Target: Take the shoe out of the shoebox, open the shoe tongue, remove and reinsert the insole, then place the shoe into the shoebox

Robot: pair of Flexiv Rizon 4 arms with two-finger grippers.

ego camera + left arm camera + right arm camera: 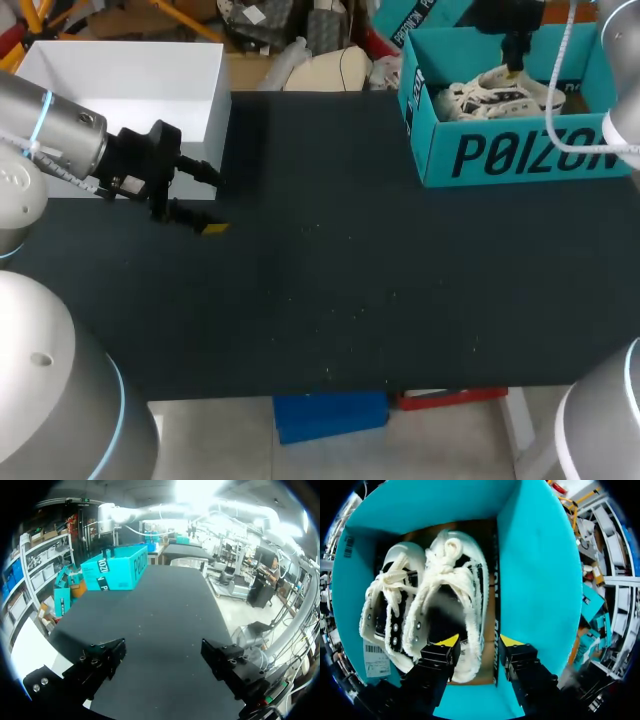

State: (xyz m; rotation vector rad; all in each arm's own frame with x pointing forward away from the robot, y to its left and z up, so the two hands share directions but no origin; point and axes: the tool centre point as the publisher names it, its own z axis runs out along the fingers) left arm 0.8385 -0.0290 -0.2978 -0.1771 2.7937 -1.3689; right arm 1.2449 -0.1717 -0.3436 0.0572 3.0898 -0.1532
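Shoebox: the open teal cardboard shoebox (520,150) stands at the far right of the black desk (330,290).
Shoes: two white canvas lace-up shoes with black side panels lie side by side inside the shoebox. The right one (451,600) lies next to the box's inner teal wall; the left one (390,605) lies just beside it, with a paper tag at its heel end.
Right hand: the right hand (479,643) is inside the shoebox, directly above the heel end of the right shoe. Its yellow-tipped fingers stand apart; one is over the shoe's heel collar, the other is over the gap between the shoe and the box wall. Neither finger visibly presses the shoe from two sides, so the hand is open and holds nothing.
Left hand: the left hand (205,205) hovers over the far left of the desk, near a white open box (120,75). Its fingers are spread wide with nothing between them.
Step in hand: the scene fits two stages, either gripping the shoe to lift it out or letting go after setting it back in. The pictures do not settle which.
Next move: no single move can be specified. Either way, the right hand must stay clear of the box wall and the neighbouring shoe.
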